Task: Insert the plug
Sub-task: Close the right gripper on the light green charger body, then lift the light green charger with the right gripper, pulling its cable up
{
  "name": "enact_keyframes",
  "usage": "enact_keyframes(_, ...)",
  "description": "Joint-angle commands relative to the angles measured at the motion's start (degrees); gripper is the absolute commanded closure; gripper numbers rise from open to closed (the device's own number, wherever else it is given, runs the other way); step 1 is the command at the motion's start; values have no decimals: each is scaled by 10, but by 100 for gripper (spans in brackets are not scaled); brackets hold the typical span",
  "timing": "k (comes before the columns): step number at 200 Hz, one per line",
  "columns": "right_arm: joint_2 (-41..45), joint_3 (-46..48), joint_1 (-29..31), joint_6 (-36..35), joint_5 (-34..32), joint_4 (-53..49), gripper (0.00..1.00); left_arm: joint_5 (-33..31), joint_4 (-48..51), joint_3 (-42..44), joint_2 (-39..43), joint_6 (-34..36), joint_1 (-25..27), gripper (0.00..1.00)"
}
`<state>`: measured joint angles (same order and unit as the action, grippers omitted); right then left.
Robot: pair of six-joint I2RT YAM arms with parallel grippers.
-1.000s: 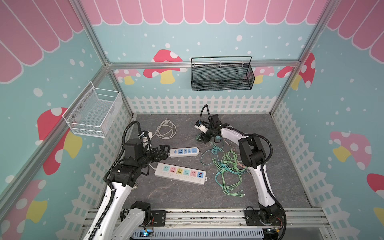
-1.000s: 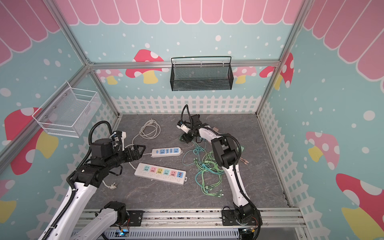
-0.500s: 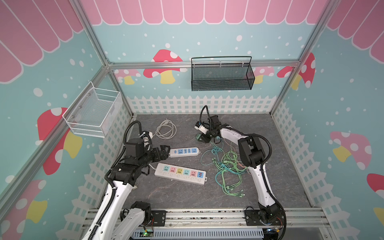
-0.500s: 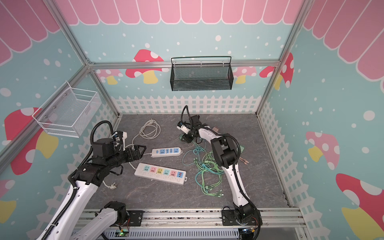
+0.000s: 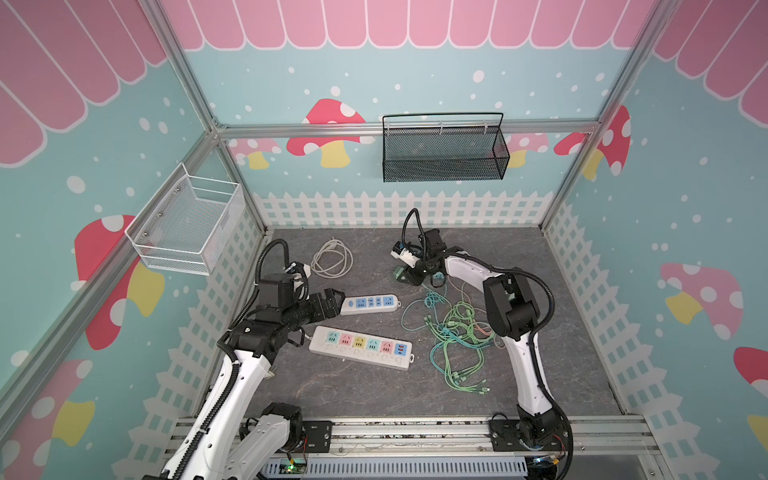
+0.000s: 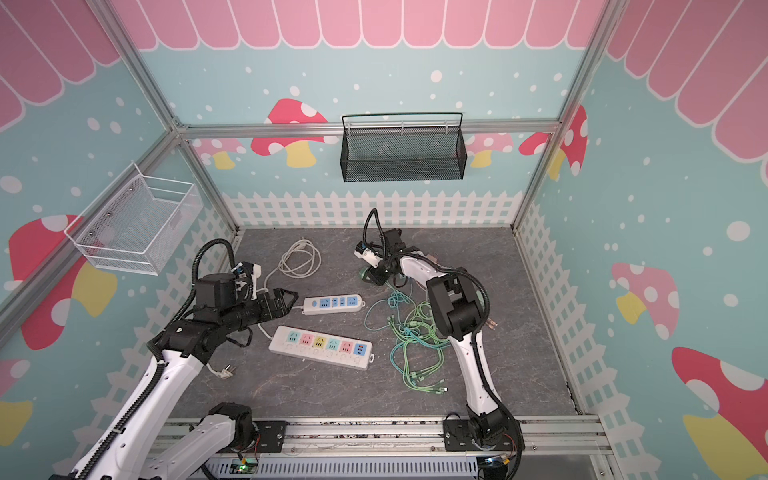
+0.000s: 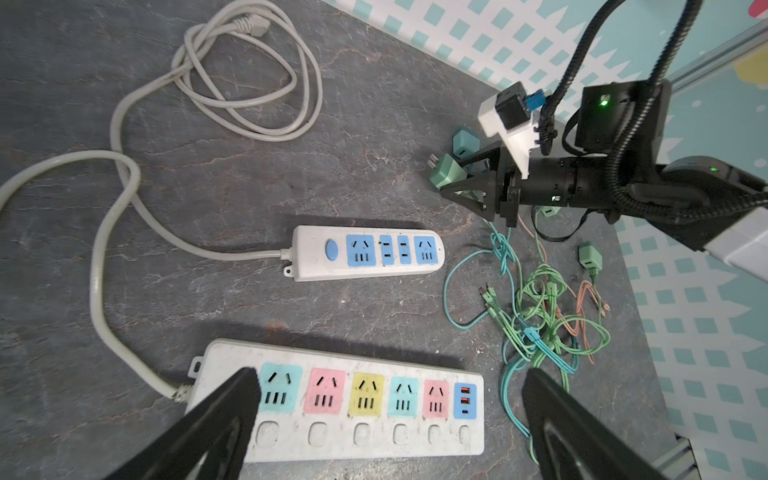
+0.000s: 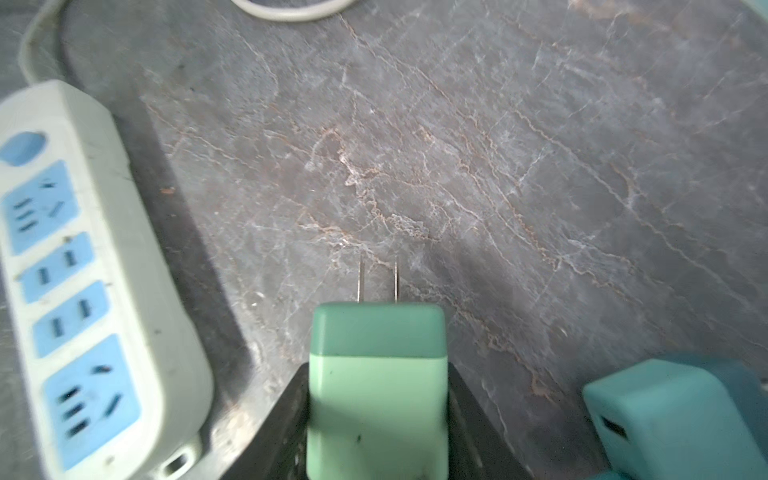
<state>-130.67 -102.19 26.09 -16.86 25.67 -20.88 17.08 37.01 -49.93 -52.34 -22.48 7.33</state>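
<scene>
A mint-green plug with two metal prongs sits between the black fingers of my right gripper, which is shut on it. In both top views this gripper is low over the grey floor at the back middle, with the plug at its tip. A small white power strip with blue sockets lies to its front left. My left gripper stands open at that strip's cord end. In the left wrist view its fingers straddle a long strip with coloured sockets.
A teal charger lies beside the held plug. A tangle of green cables spreads in front of the right arm. A coiled white cord lies at the back left. A black basket and a white basket hang on the walls.
My right gripper has closed its jaws onto the green plug. Both arms have hardly moved, and the left gripper stays open.
</scene>
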Motion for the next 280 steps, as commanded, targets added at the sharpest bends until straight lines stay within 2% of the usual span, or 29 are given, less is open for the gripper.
enact_keyframes(1,81,28,7,-2,26,33,63,46,-28,-12,-10,-18,2,2)
enact_keyframes(92,266,103,9,-10,35,66,63,94,-63,-37,-41,-41,2,3)
enact_keyframes(168,336,100,9,0,51,93,63,102,-71,-29,-39,-56,2,4)
enact_keyframes(198,341,92,8,16,90,102,63,103,-72,-21,-33,-59,2,4)
enact_keyframes(234,358,68,7,62,177,138,63,101,-72,-19,-28,-57,3,4)
enact_keyframes(280,379,41,4,123,209,190,63,112,-83,-14,-35,-57,2,4)
